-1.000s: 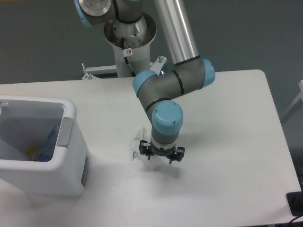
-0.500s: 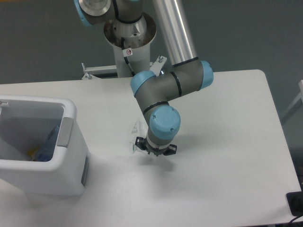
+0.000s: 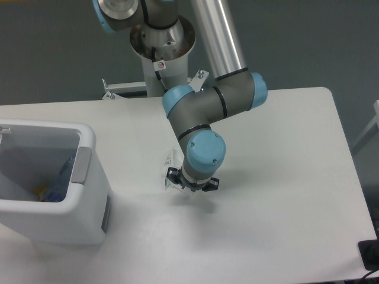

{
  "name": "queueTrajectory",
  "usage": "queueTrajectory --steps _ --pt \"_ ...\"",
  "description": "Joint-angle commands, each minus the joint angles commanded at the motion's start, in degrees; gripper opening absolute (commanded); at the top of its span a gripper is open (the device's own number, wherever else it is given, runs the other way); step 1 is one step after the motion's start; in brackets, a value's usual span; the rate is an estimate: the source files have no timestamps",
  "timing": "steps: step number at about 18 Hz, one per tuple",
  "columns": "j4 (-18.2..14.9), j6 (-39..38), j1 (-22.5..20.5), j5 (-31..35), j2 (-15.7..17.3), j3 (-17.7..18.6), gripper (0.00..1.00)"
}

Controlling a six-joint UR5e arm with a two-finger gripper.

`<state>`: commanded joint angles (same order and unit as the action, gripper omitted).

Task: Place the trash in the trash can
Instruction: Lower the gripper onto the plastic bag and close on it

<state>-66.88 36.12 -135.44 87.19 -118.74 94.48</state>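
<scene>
The bin [image 3: 89, 177] stands at the left edge of the table [image 3: 284, 177], white, with a thick rounded rim and a grey tab on the side facing the arm. Inside it, against the wall under the tab, lies the bottle [image 3: 61, 177] — bluish, tilted, its lower end down in the bin. Beside that end a small yellow patch shows on the bin floor; what it is cannot be told. The rest of the inside is shadowed white wall.

The wrapper [image 3: 170, 168] lies on the table near the middle, well apart from the bin, crumpled and white with a few small green marks. The print is too small to read. A small label sits on the arm's base column at the top, red and white, also unreadable.

The gripper [image 3: 192, 184] points straight down at the table, right at the wrapper's right edge, with the wrist's blue cap above hiding most of it. Only the dark finger mounts stick out on either side — whether the jaws are spread or closed on the wrapper cannot be told.
</scene>
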Motion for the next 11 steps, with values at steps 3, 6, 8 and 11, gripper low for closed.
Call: queueTrajectory --steps 3,6,8,11 --pt "-0.61 0.00 0.26 -0.08 -0.53 0.61 0.68" --pt "-8.41 0.09 1.23 -0.09 -0.53 -0.08 0.00" --pt "-10.02 0.52 1.23 -0.26 -0.44 -1.13 0.00" --pt "-10.46 0.62 1.14 -1.31 -0.36 -2.55 0.00"
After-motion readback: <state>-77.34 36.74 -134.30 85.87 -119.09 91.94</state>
